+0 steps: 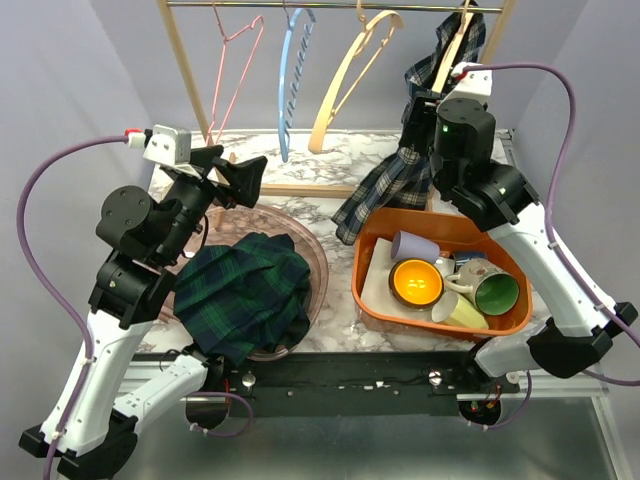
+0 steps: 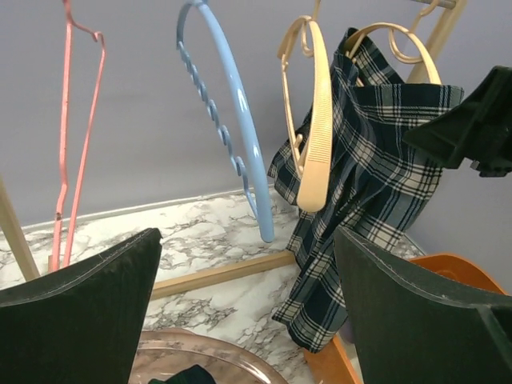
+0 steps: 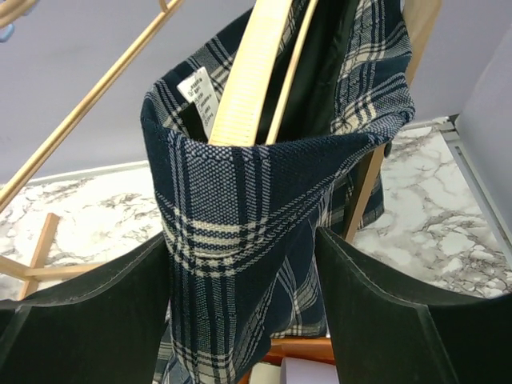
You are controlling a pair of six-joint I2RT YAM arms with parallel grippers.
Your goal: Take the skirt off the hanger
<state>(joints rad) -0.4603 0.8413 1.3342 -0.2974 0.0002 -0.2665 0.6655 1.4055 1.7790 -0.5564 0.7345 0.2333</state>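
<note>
Matte black fingers (image 3: 96, 320) of the right tool (image 3: 242, 240) stand spread. A fold of the skirt (image 3: 240, 184) hangs between them, and the cloth reaches both inner faces. The skirt is woven navy plaid with cream lines and a white sewn label (image 3: 198, 92). It hangs on a ribbed, curved wooden hanger (image 3: 252, 72) at the right end of the rack, and its hem trails to the rim of an orange plastic bin (image 1: 360, 270) holding glazed cups.

The left tool (image 2: 246, 240) is also spread and grips nothing. It faces a thin pink wire hanger (image 2: 80, 136), a notched blue plastic hanger (image 2: 232, 112) and a tan ribbed hanger (image 2: 318, 120).

On the veined marble counter (image 1: 300, 210), a round translucent pink dish (image 1: 318, 270) carries a crumpled green tartan cloth (image 1: 245, 290).
</note>
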